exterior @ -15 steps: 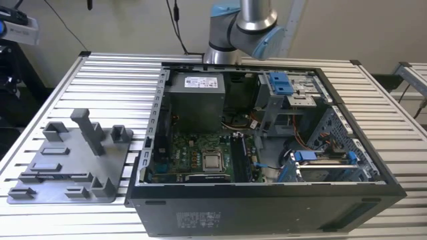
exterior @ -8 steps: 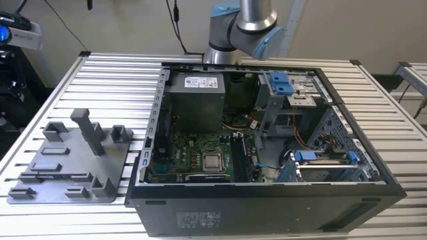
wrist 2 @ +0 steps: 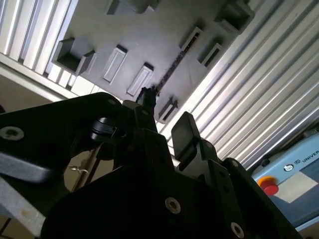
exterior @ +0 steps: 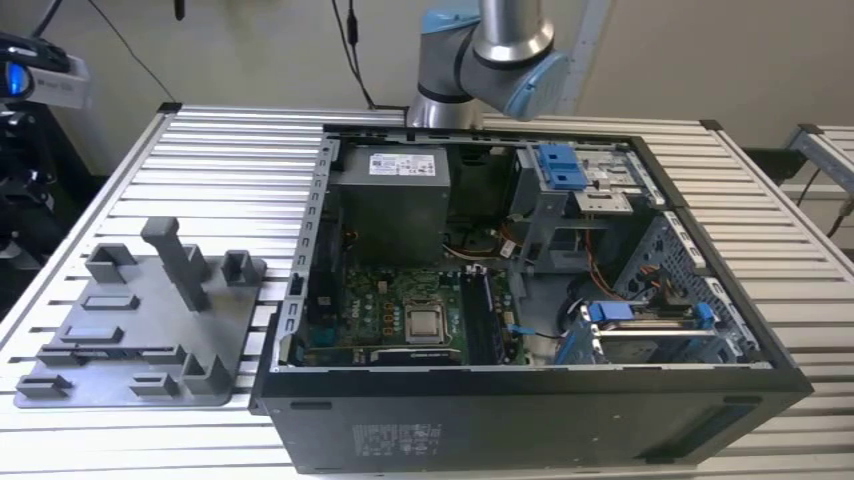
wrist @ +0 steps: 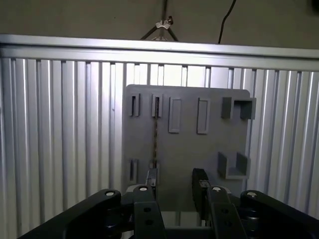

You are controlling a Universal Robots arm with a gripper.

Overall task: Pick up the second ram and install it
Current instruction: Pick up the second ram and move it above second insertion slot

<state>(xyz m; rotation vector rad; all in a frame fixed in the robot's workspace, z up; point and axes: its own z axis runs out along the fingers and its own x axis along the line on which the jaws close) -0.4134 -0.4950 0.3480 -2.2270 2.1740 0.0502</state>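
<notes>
1. The gripper [wrist: 175, 180] is open and empty, over the grey plate [wrist: 182, 149].
2. The memory stick [wrist: 155, 134] stands on edge in the plate's slots.
3. Likely light, stiff, fragile, so pinch its flat faces mid-length.

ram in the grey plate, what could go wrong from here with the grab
1. In the first wrist view the ram lines up with one finger of the open gripper, not mid-gap; coming straight down, that finger might hit its edge.
2. The ram stands on edge in narrow slots of the plate; a skewed pull could jam it or lift the plate.
</notes>
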